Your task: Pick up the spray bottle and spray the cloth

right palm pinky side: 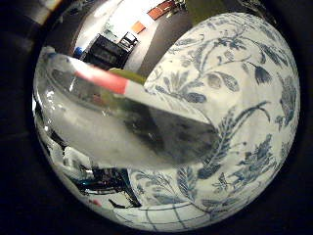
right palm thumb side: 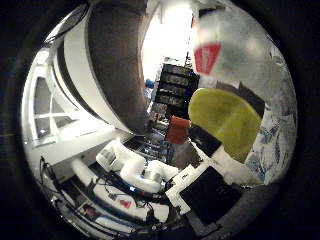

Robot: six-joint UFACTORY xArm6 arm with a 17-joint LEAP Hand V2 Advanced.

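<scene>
A clear spray bottle (right palm pinky side: 122, 127) with a red band lies right against my palm and fills much of the little finger side view. Its red-marked part (right palm thumb side: 207, 57) also shows in the thumb side view. My right hand (right palm thumb side: 210, 192) shows as white and black fingers that reach in beneath the bottle and seem curled on it. A yellow-green chair back stands just beyond the table. The bottle hides part of the chair back.
A white tablecloth with blue flowers (right palm pinky side: 234, 98) covers the table under the bottle. My white arm (right palm thumb side: 135, 170) runs behind the hand. Beyond the table stand dark shelving (right palm thumb side: 172, 87) and an orange-red box (right palm thumb side: 177, 130).
</scene>
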